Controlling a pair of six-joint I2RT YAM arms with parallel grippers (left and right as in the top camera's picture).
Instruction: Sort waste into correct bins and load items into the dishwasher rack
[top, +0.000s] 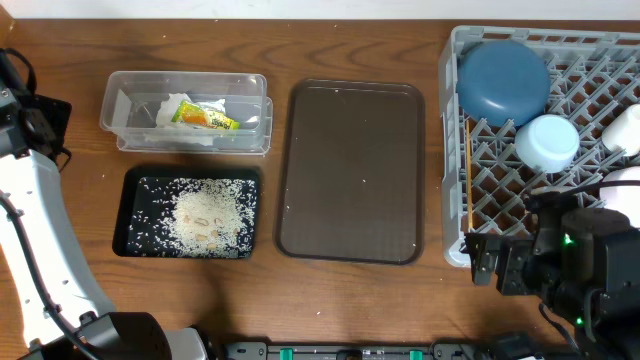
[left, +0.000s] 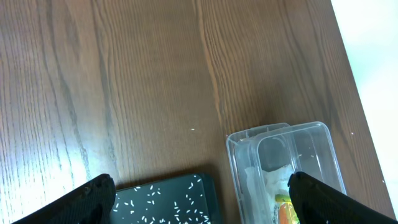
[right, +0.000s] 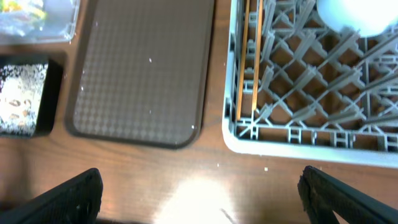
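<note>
The grey dishwasher rack (top: 560, 190) fills the right side. In it lie a large blue plate (top: 503, 78) face down, a light-blue bowl (top: 547, 142), a white cup (top: 625, 128) at the edge, and wooden chopsticks (top: 468, 170) along its left wall. The clear tub (top: 120, 110) holds a crumpled napkin (top: 165, 108) and a yellow-green wrapper (top: 205, 117). Rice (top: 205, 215) lies in the black tray (top: 135, 180). My right gripper (right: 200, 179) is open at the front edge of the rack (right: 298, 134). My left gripper (left: 200, 186) is open to the left of the black tray (left: 208, 186) and tub (left: 286, 134).
A flat brown serving tray (top: 350, 170) lies between the bins and the rack, with a few stray grains on it. The right arm's dark body (top: 580, 265) covers the rack's near right corner. The left arm (top: 30, 230) runs along the table's left edge.
</note>
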